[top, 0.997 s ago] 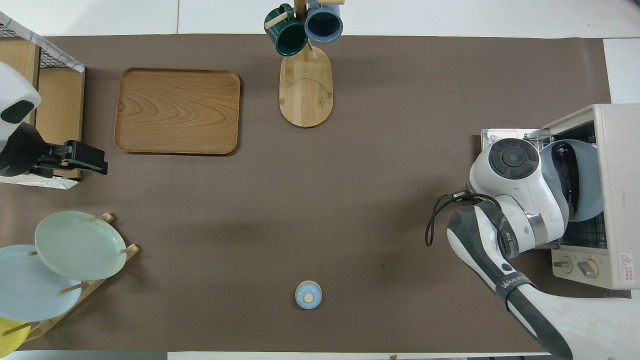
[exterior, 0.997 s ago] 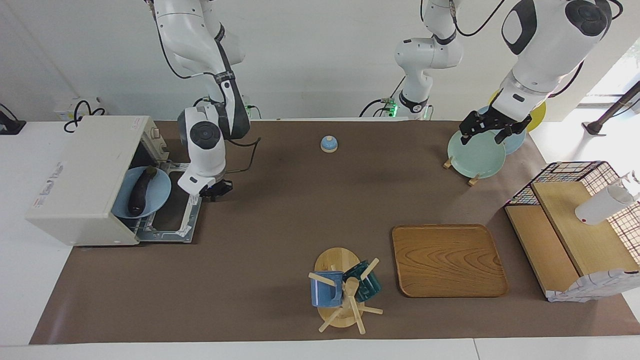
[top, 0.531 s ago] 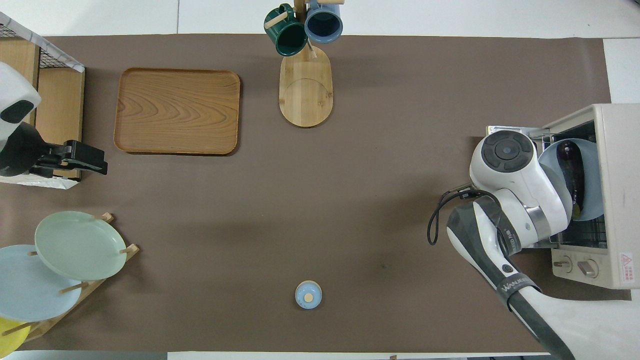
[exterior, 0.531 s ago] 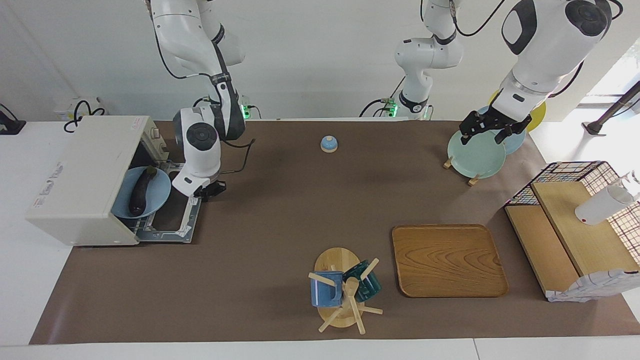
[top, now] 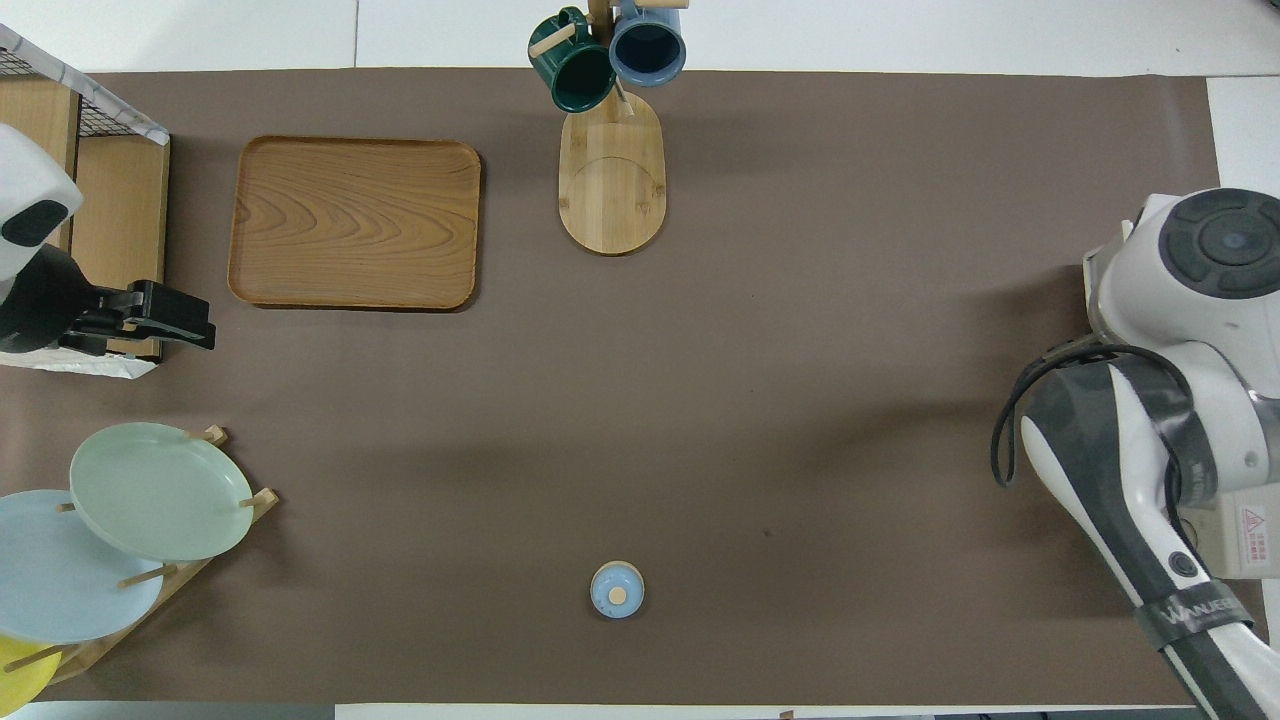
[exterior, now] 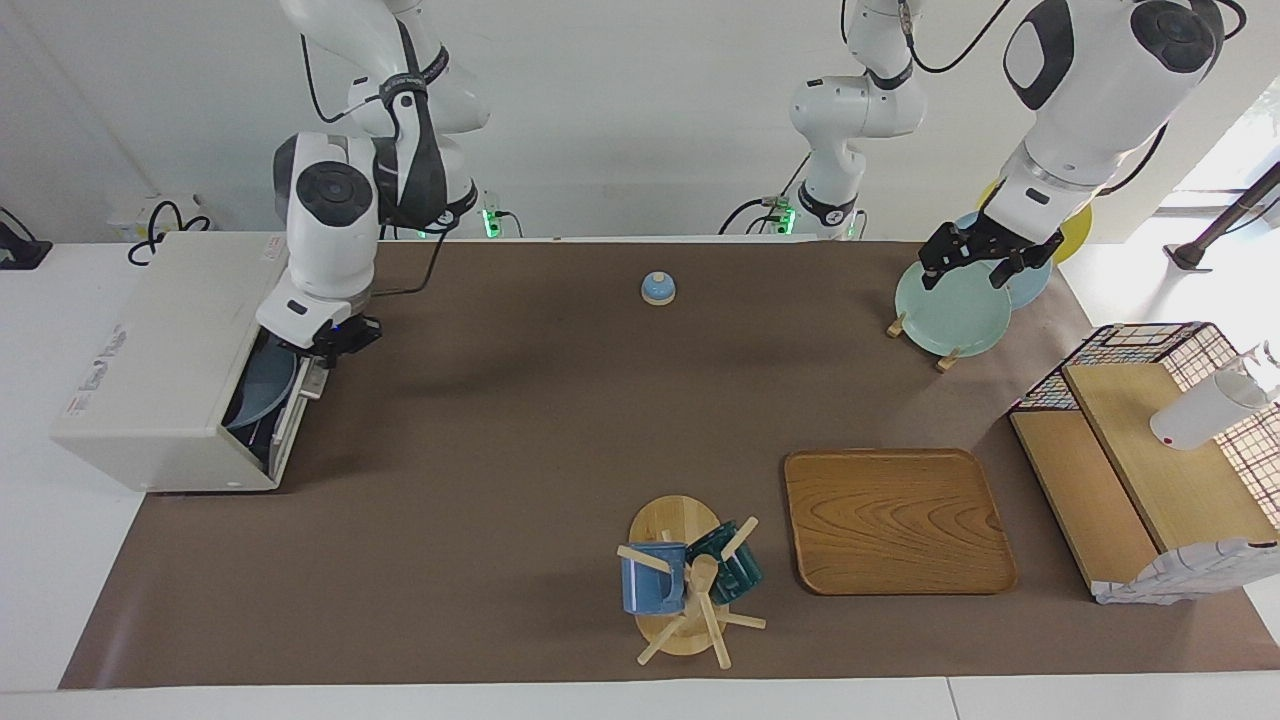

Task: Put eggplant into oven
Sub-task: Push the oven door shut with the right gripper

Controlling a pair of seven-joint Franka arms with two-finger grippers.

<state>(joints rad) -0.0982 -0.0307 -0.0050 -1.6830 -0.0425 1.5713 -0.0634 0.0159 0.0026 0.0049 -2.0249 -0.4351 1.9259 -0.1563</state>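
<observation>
The cream-white oven (exterior: 160, 350) stands at the right arm's end of the table. Its door (exterior: 293, 405) is tilted up and almost shut, with a narrow gap left. Through the gap I see part of a pale blue plate (exterior: 262, 385) inside. The eggplant is hidden inside the oven. My right gripper (exterior: 338, 338) is at the door's top edge. In the overhead view the right arm (top: 1190, 300) covers nearly all of the oven (top: 1248, 540). My left gripper (exterior: 985, 262) waits open and empty near the plate rack; it also shows in the overhead view (top: 170, 318).
A rack of plates (exterior: 950, 310) stands at the left arm's end, with a wire-and-wood shelf (exterior: 1150, 470) beside it. A wooden tray (exterior: 895, 520) and a mug tree (exterior: 685, 580) lie farther from the robots. A small blue bell (exterior: 657, 288) sits near the robots.
My right gripper has swung up toward the oven, and the door has gone from lying flat open to almost shut. The plate and eggplant are now mostly hidden. The left arm has not moved.
</observation>
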